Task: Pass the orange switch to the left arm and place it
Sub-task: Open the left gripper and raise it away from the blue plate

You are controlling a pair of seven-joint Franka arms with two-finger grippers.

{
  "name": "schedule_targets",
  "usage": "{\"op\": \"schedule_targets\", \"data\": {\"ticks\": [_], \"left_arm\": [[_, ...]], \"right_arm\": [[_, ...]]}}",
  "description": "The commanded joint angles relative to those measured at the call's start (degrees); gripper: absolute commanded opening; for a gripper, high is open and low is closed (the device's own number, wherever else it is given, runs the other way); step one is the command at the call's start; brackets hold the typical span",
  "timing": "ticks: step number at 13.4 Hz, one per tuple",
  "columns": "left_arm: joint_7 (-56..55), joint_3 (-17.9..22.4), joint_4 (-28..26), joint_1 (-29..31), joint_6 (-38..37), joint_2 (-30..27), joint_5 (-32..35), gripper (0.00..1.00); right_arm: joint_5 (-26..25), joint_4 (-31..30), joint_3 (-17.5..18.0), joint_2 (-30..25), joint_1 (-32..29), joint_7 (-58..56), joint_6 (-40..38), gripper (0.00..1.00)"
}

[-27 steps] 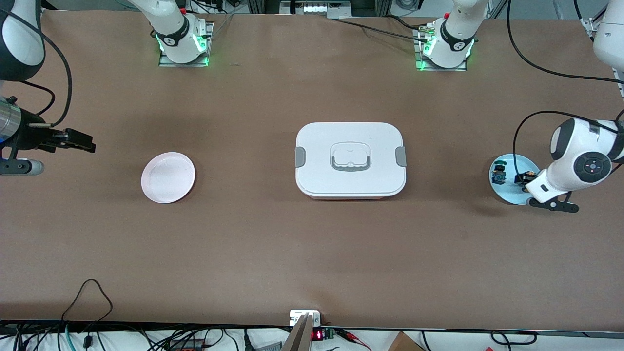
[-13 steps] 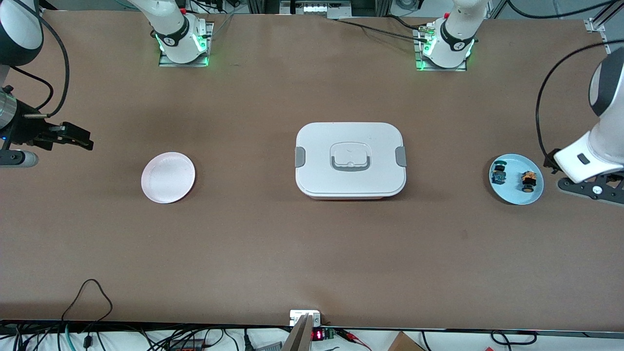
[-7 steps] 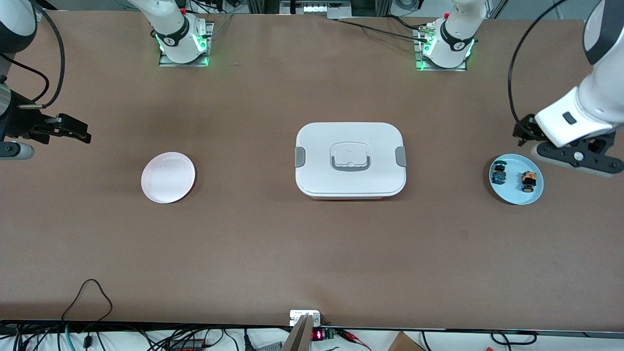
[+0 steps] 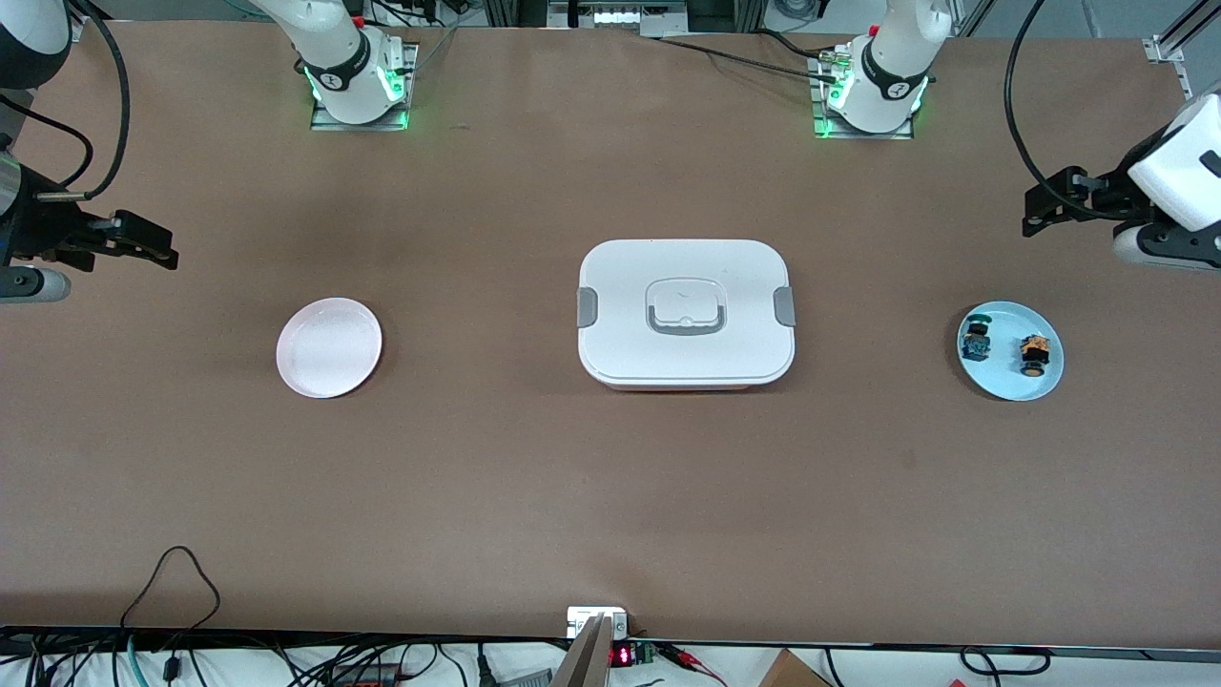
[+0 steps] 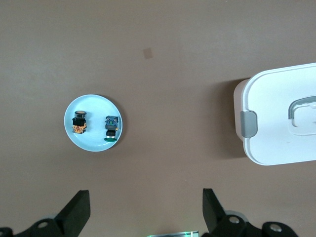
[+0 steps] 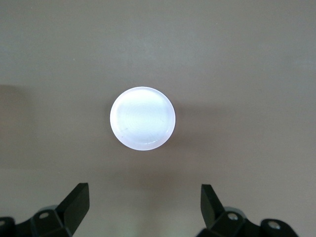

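I see a brown tabletop (image 4: 534, 496) under even light, with black cables (image 4: 172, 572) and a small red-lit display (image 4: 620, 655) along its near edge.

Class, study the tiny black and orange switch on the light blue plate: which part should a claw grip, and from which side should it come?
Probably from straight above, closing on the black body of the tiny black and orange switch. It sits on the shallow light blue plate, apart from the small blue-and-teal component beside it, so the fingers have room either side. The open left claw hangs above the table.
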Motion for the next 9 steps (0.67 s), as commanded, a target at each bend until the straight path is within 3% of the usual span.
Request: {"op": "schedule_targets", "data": {"ticks": [1,3,9], "left_arm": [[-1.0,1.5,-10.0,-1.4,6.2,-4.9,-1.1,1.0],[-1.0,1.5,-12.5,-1.1,8.1,-5.7,-1.1,1.0],[-3.4,1.4,-12.0,-0.1,8.1,-5.4,-0.9,1.0]], "right_arm": [[-1.1,0.3,0.1,-0.6,0.1,0.9,-2.0,1.0],[-0.7,-0.1,0.0,-0.6,0.1,1.0,-1.5,1.0],[-0.4,0.0,0.2,-0.6,0.1,1.0,-1.3,1.0]]}}
